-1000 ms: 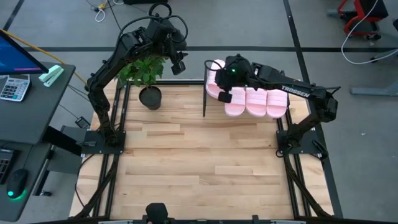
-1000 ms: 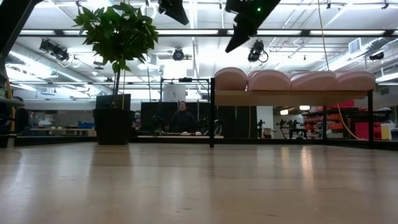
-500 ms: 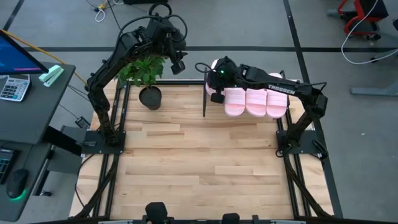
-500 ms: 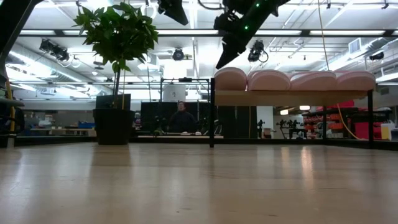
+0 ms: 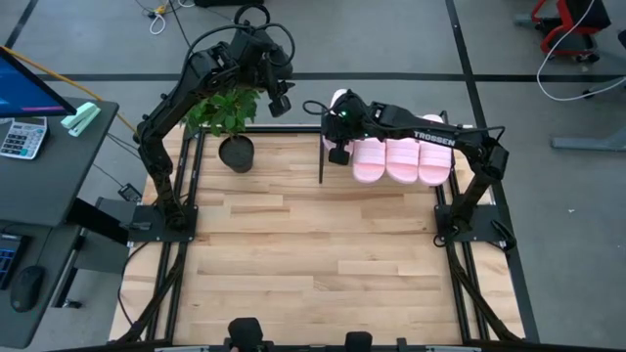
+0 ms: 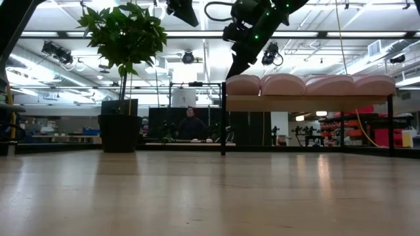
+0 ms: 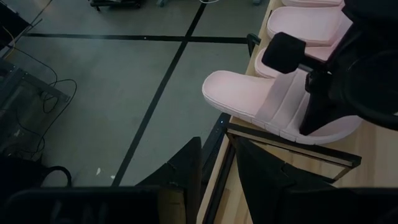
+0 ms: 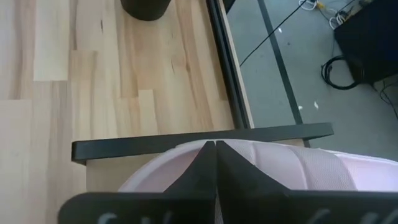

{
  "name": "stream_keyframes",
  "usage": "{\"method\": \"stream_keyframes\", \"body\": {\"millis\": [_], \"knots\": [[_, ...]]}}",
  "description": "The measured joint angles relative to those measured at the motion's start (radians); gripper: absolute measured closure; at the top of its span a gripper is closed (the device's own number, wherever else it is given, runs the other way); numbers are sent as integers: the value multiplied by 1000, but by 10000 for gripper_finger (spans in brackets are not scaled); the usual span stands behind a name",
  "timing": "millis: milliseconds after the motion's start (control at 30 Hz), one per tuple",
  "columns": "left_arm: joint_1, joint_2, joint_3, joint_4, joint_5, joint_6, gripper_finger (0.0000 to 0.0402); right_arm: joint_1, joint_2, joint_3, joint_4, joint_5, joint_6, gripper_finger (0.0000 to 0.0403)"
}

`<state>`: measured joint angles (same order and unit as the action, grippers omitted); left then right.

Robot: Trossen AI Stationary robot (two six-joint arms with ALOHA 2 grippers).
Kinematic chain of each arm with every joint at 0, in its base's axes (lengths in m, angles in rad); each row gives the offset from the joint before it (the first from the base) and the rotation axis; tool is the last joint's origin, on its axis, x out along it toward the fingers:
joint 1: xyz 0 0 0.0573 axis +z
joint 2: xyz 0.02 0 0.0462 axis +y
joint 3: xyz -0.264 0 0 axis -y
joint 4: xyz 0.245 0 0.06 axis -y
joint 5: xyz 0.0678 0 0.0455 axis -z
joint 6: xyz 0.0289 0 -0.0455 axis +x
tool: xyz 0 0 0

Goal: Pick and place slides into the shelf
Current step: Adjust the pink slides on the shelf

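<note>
Several pale pink slides (image 5: pixel 403 161) lie side by side on the shelf (image 6: pixel 308 103) at the table's far right. The leftmost slide (image 7: pixel 261 102) sits farther back than the others, and its far end sticks out past the shelf's frame (image 7: pixel 292 146). My right gripper (image 8: pixel 214 146) is shut and reaches down onto this slide from the right. My left gripper (image 7: pixel 216 146) hangs high to the right of the potted plant at the far left. It is open, with nothing between its fingers. My right gripper touches the leftmost slide with its shut fingertips (image 6: pixel 231 71), at the slide's left side (image 8: pixel 155 168) beside the strap band (image 7: pixel 280 112). The fingers slant down from the table's right toward its left. The slide lies flat on the shelf top.
A potted plant (image 5: pixel 233 127) stands at the far left of the wooden tabletop, left of the shelf's black corner post (image 5: pixel 321 161). Bare wood (image 5: pixel 313 264) stretches across the middle and near side. A desk with a monitor (image 5: pixel 39 117) stands off the left edge. A person (image 6: pixel 192 124) sits in the room beyond.
My right gripper has come down and toward the table's left, from above the shelf to the leftmost slide's left end, tipping more steeply downward.
</note>
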<state>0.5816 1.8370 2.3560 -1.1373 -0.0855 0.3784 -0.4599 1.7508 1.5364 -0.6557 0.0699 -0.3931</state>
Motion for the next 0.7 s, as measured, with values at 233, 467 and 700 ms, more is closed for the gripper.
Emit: {"method": "stream_keyframes", "body": {"millis": [233, 467, 700], "knots": [[0, 0, 0, 0, 0, 1, 294, -16, -1, -1, -52, -21, 34, 400], [0, 0, 0, -1, 0, 2, 294, -18, 0, -3, -101, -27, 38, 401], [0, 0, 0, -5, 0, 2, 294, -22, 2, -22, -119, -25, 54, 402]]}}
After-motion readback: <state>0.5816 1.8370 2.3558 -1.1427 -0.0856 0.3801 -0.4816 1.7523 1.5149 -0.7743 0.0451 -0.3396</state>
